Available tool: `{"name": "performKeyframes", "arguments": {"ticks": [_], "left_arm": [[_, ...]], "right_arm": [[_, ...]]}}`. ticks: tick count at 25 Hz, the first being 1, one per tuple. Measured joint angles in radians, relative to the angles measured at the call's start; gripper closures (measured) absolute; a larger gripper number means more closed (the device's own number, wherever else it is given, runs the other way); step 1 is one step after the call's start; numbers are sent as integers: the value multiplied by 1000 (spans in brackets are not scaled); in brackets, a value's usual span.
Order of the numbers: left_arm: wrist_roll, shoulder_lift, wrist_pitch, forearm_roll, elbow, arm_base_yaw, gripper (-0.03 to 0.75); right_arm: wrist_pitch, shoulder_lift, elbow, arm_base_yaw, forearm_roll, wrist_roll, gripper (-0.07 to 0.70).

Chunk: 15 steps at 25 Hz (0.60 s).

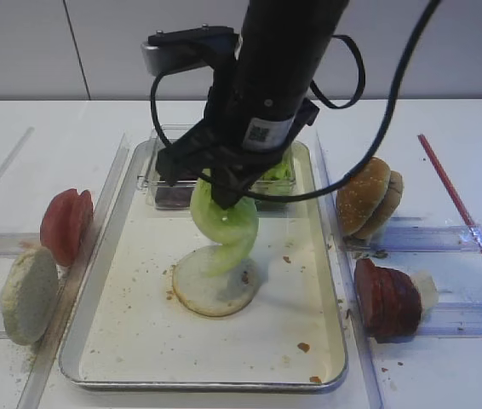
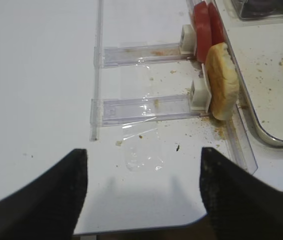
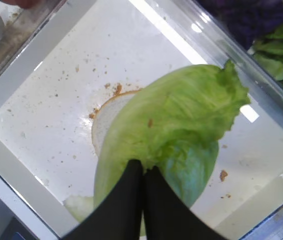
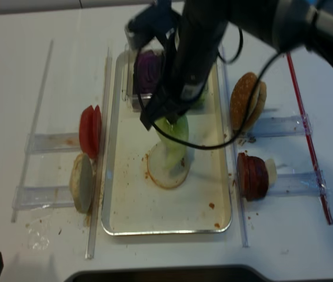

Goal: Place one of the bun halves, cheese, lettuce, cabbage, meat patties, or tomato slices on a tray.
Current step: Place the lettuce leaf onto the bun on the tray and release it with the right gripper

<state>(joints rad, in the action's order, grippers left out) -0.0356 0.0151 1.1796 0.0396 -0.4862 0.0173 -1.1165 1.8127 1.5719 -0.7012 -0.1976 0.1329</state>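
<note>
On the white desk (image 1: 445, 119), the right end effector (image 3: 142, 172) pinches the lettuce (image 3: 174, 125), its jaws closed on the leaf hanging over a flat bun half (image 1: 211, 290) in the tray (image 1: 113, 341). The left end effector (image 2: 141, 192) stands open, well apart.

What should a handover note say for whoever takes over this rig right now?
Right claw: shut on the lettuce, hanging it over the flat bun disc in the tray; in the overhead view its lower end looks to reach the disc.
Left claw: open, empty, over bare table beside the tray.
Done: bun disc in the tray, lettuce brought over it.
Remaining: release the lettuce, withdraw.
</note>
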Motion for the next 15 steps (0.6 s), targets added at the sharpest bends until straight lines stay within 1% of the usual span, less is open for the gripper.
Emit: {"name": "performKeyframes", "arguments": {"ticks": [2,6,11,15], "left_arm": [[0,0,0,0,0,0,277],[0,0,0,0,0,0,277],[0,0,0,0,0,0,277],[0,0,0,0,0,0,277]], "right_arm": [[34,-18,-63,0,-21,-1,619],[71,-23,-128,0,-55,6,620],[108,-25,-138,0,-73,22,619],[110,-21,-138,0,-82,32,619]]}}
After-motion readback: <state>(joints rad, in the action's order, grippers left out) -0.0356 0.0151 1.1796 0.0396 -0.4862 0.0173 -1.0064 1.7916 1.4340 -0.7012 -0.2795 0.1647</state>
